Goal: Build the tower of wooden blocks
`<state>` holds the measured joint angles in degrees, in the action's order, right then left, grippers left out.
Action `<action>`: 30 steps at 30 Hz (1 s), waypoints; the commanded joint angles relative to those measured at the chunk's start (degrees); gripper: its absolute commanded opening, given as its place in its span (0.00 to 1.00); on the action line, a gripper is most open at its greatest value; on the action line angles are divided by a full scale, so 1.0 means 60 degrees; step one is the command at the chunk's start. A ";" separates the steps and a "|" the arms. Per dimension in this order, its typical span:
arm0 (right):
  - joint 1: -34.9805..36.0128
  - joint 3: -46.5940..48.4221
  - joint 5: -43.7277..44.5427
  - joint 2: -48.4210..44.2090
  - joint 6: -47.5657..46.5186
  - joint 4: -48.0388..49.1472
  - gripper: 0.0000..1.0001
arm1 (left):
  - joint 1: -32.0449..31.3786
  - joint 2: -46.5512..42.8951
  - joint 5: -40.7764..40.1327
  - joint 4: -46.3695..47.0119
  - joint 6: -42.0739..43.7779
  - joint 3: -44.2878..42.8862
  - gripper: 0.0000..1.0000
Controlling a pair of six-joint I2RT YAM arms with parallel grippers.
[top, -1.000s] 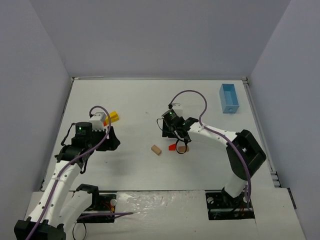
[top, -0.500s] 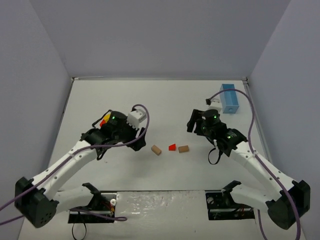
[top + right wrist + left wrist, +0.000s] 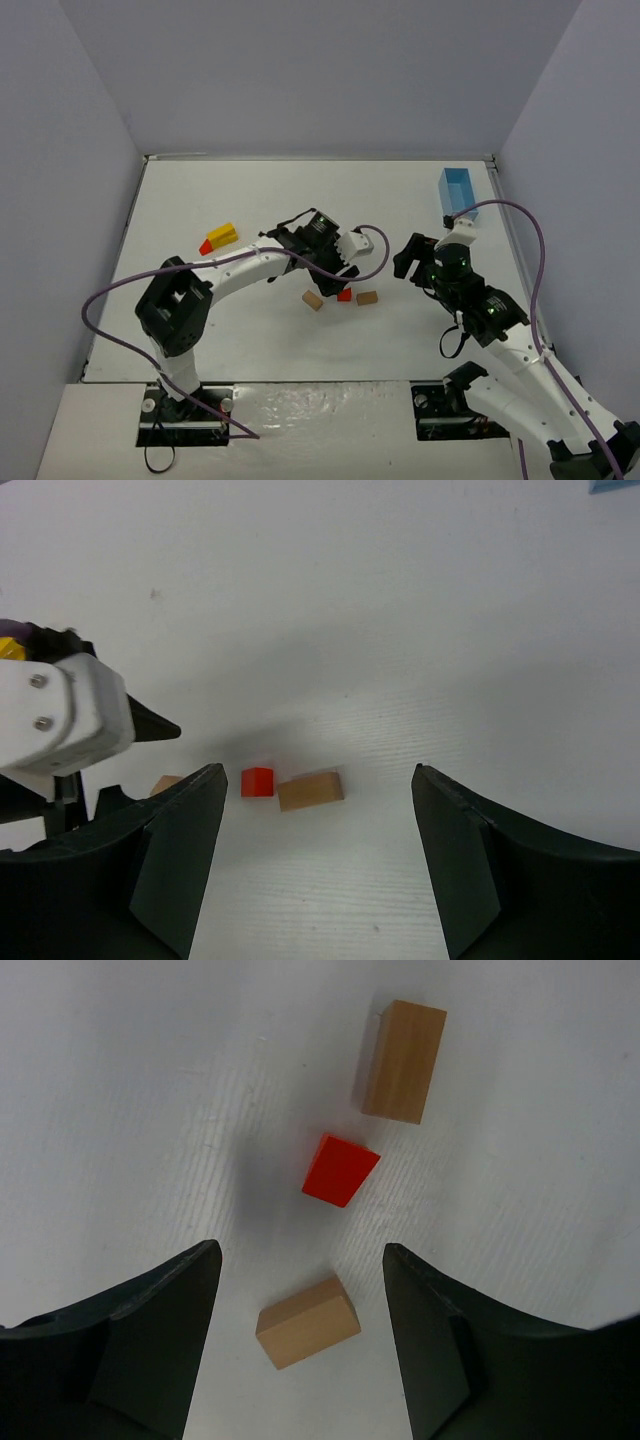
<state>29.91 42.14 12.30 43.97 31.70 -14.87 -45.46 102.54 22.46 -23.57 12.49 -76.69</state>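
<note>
**Blue box at the table's far right**

A light-blue box [image 3: 458, 196], open at the top, stands on the white table [image 3: 200, 190] close to the right edge (the right wrist view catches only its corner). Its long side runs front to back. Pale grey walls [image 3: 300, 70] enclose the table on three sides.

White table [image 3: 300, 190] w/ grey walls [image 3: 320, 80] on 3 sides

Right gripper [image 3: 318, 820] fingers wide apart; between them, red wedge [image 3: 257, 781] just beside tan block [image 3: 311, 790]; left arm [image 3: 60, 725] at left.
</note>
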 commanded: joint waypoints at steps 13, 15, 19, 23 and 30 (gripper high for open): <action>-0.0101 -0.0534 0.0154 -0.0589 0.0547 0.0252 0.74 | -0.0429 0.1634 0.0469 0.1003 0.0579 -0.1017 0.62; -0.0107 -0.0534 0.0149 -0.0542 0.0535 0.0252 0.74 | -0.0421 0.1719 0.0189 0.1201 0.0375 -0.0961 0.60; -0.0107 -0.0582 0.0146 -0.0502 0.0547 0.0252 0.74 | -0.0421 0.1670 -0.0196 0.1868 -0.0079 -0.0599 0.49; -0.0107 -0.0687 0.0127 -0.0516 0.0556 0.0252 0.74 | -0.0415 0.1491 -0.0923 0.2581 -0.0909 -0.0193 0.24; -0.0096 -0.0681 0.0118 -0.0376 0.0492 0.0267 0.74 | -0.0084 0.0828 -0.3346 0.3275 -0.3715 0.0777 0.07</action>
<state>29.54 37.85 12.58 40.46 34.46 -15.68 -47.66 112.57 13.61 -7.57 3.16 -74.23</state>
